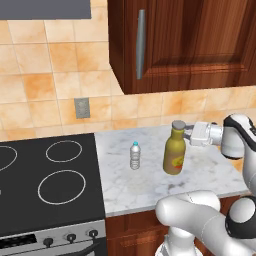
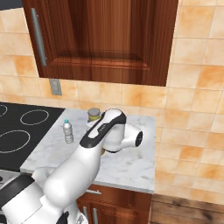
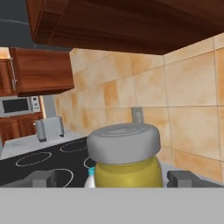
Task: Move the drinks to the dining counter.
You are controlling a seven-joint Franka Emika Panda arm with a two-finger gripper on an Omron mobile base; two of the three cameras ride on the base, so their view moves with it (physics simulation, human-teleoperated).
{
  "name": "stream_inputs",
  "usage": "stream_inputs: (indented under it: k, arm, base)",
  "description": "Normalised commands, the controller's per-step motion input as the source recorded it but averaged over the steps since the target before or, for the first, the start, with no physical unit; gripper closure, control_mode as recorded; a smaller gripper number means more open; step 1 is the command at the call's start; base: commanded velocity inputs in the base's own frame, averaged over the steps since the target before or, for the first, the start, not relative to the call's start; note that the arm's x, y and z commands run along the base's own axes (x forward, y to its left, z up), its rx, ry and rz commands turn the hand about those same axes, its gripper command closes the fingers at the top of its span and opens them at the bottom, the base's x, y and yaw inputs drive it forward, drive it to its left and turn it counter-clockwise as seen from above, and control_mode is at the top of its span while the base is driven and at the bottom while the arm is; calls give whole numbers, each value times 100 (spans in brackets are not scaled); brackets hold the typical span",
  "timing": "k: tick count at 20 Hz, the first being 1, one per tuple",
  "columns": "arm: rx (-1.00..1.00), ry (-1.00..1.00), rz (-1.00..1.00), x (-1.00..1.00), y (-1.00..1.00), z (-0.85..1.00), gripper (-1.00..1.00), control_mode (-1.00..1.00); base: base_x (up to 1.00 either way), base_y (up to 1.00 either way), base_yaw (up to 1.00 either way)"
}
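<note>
step: pre-grasp on amber bottle | gripper spread wide, grey cap between its tips | next: you close on the neck, lift, carry to dining counter

home kitchen: black stove, marble worktop, wooden cabinets, tiled wall

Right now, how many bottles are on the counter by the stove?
2. The big yellow bottle stands near the middle of the marble counter, beside the open gripper. The small water bottle stands left of it, nearer the stove.
</note>
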Motion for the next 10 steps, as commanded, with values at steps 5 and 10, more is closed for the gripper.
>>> stream_inputs:
  k: [5, 10]
  arm:
    - [1, 0, 0, -5, 0, 0, -100, -100]
    - [0, 0, 2, -6, 0, 0, -100, -100]
  base:
    - [0, 0, 0]
    - [0, 0, 0]
